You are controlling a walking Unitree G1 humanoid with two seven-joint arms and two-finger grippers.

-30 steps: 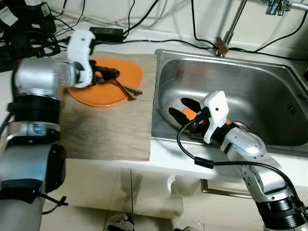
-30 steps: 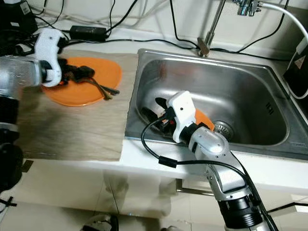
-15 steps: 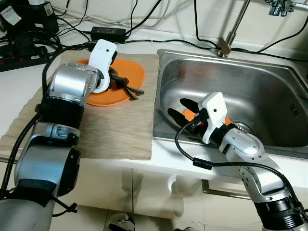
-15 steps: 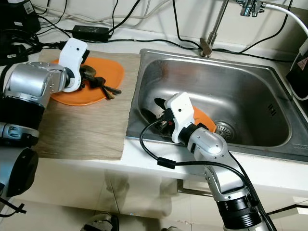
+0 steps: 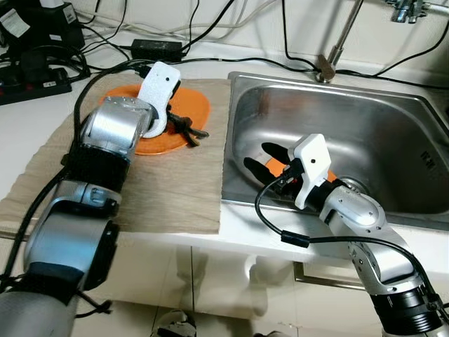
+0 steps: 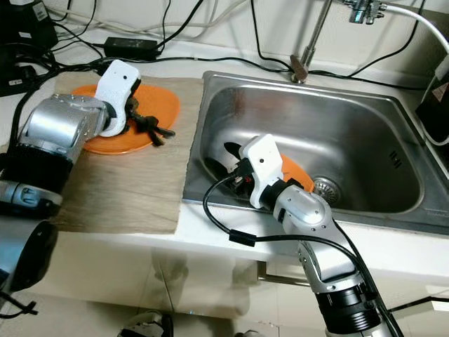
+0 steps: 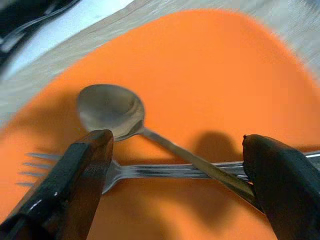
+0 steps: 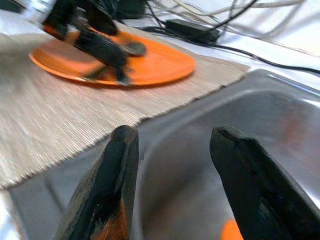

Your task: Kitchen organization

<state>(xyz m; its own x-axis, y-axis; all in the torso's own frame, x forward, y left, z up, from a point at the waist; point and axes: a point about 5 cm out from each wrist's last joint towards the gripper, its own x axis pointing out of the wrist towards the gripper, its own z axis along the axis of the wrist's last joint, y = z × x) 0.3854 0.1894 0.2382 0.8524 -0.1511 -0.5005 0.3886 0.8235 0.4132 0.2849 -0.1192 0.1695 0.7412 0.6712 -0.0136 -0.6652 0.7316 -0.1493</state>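
An orange plate (image 5: pixel 197 107) lies on a woven mat (image 5: pixel 168 189) left of the steel sink (image 5: pixel 393 133). On the plate a spoon (image 7: pixel 111 110) lies crossed over a fork (image 7: pixel 150 171). My left gripper (image 5: pixel 182 127) hovers low over the plate, open, its fingers (image 7: pixel 75 185) straddling the two handles without closing on them. My right gripper (image 5: pixel 258 156) is held above the sink near its left wall, open with nothing between its fingers (image 8: pixel 250 185). An orange dish (image 6: pixel 295 173) lies on the sink floor, partly hidden under the right wrist.
A faucet (image 5: pixel 335 42) rises behind the sink. Black cables, a power adapter (image 5: pixel 158 48) and a power strip (image 5: pixel 35 77) crowd the counter behind the mat. The white counter edge runs in front of the sink.
My left arm has swung right, from the plate's left edge to over the cutlery in its middle. The right arm has stayed above the sink.
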